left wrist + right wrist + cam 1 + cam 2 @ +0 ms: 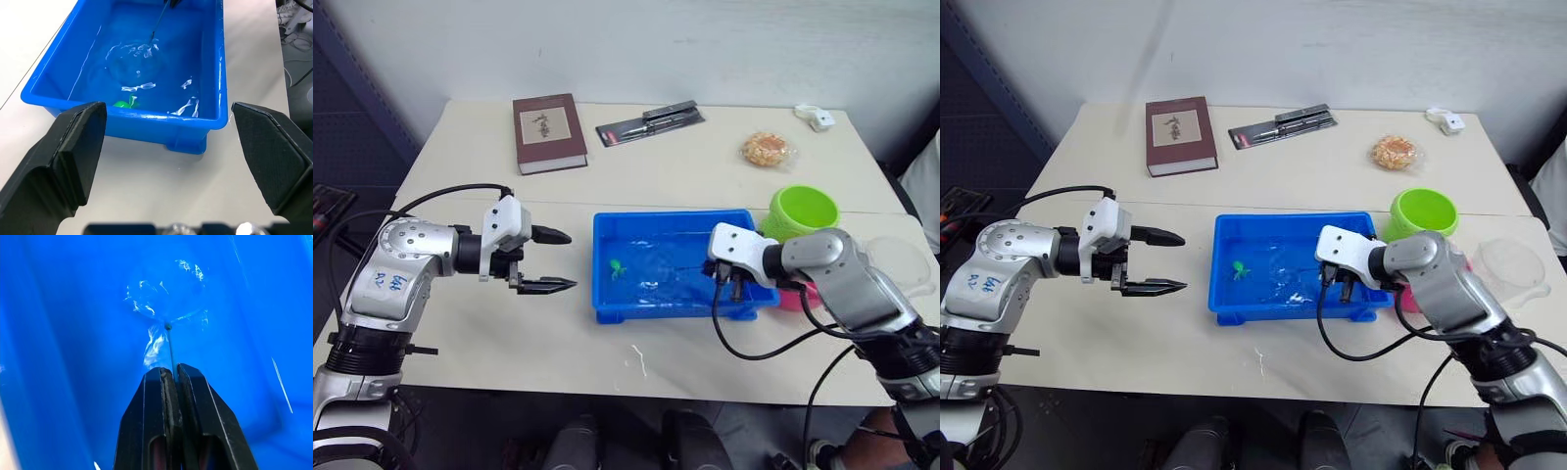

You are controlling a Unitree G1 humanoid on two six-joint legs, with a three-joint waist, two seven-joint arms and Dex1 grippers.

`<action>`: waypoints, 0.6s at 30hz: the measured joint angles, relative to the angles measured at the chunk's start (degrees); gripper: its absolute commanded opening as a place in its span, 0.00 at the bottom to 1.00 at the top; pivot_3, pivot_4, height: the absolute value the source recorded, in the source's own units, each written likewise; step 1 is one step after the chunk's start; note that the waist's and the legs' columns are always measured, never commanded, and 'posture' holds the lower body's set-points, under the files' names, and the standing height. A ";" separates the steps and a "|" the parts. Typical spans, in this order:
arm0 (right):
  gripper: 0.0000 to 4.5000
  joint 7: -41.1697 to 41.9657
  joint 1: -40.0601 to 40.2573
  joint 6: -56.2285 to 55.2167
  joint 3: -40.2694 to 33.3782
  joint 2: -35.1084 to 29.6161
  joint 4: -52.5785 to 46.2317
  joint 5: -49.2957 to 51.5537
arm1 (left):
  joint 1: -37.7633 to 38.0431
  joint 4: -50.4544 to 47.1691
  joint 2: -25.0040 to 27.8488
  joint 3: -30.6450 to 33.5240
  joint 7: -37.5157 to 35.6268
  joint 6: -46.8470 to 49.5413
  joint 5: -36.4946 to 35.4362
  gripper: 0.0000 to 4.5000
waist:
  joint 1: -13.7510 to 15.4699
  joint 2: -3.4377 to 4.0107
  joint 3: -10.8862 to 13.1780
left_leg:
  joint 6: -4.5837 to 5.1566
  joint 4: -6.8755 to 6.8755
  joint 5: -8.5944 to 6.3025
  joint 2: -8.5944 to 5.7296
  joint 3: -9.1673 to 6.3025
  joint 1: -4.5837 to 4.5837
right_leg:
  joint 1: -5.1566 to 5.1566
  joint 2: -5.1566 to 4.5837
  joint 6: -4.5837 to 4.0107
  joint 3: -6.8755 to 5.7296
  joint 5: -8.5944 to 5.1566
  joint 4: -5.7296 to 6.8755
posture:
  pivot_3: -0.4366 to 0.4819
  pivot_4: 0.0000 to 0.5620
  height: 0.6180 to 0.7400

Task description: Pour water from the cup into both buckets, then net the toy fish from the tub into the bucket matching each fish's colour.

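Net stick (170, 350) is pinched between the two closed black fingers of the right gripper (174, 374), and the round hoop of the net (164, 301) lies just beyond the fingertips, under the water of the blue tub (607, 299). This gripper hangs over the tub's end nearest to it. Just behind its arm stand the lime green bucket (803, 211) and, mostly hidden by the arm, the pink bucket (793, 297); the clear cup (1511, 266) is further out on that side. One small green toy fish (617, 266) floats at the other end of the tub, nearer to the left gripper (556, 259), which hovers above the table (460, 333) beside the tub with its fingers wide apart, holding nothing. A brown book (548, 132) lies far beyond it.
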 measured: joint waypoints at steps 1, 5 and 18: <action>0.00 -0.19 -0.48 0.15 0.60 1.46 0.14 -0.19 | -0.01 0.03 0.00 -0.01 -0.02 -0.04 0.01 0.98 | 0.00 0.00 0.00 | 0.00 0.00 0.00 0.00 0.00 0.00 | 0.00 0.00 0.00 0.00 0.00 0.00 | 0.48 0.27 0.99; 0.00 -0.54 -1.75 0.17 2.66 6.54 0.18 -0.23 | -0.01 0.00 -0.03 -0.13 0.02 -0.15 0.04 0.98 | -0.02 0.00 0.00 | -0.01 0.00 0.00 0.00 -0.01 0.00 | -0.01 0.00 0.00 -0.01 0.00 0.00 | 0.48 0.27 0.99; 0.00 -0.81 5.84 -1.41 -6.82 4.89 -5.17 5.55 | 0.26 -0.44 -1.02 -0.64 0.59 -0.17 0.01 0.98 | 0.28 -0.01 0.01 | 0.00 -0.01 0.00 -0.03 -0.04 -0.03 | 0.01 -0.03 0.00 -0.06 0.00 -0.01 | 0.48 0.27 0.99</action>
